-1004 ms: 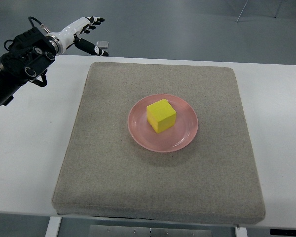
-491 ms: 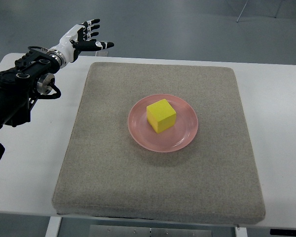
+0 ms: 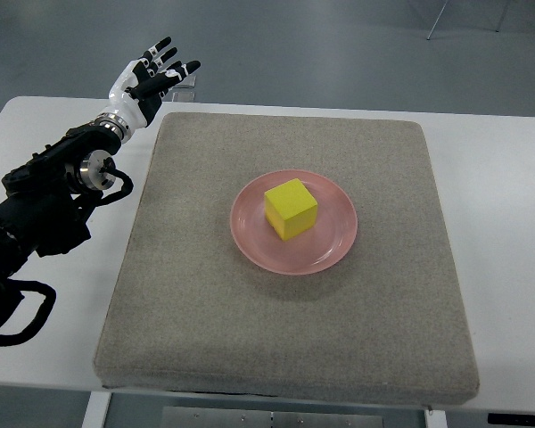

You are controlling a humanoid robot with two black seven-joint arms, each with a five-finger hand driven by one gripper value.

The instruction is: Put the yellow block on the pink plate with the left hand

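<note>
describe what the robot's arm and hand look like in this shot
The left arm is bulky black, with a round silver joint cap and looping black cables. The left hand has a white shell for the palm, slim fingers in black and white segments, and a silver wrist ring. No right arm shows.

1. The pink plate (image 3: 332,250) looks glossy and smooth, catching light along its rim.
2. The yellow block (image 3: 291,209) is matt with smooth faces.
3. The grey mat (image 3: 196,294) is rough, felt-like cloth.
4. The white table (image 3: 36,357) is smooth.
5. The left hand (image 3: 147,80) looks like hard white and black plastic.
</note>
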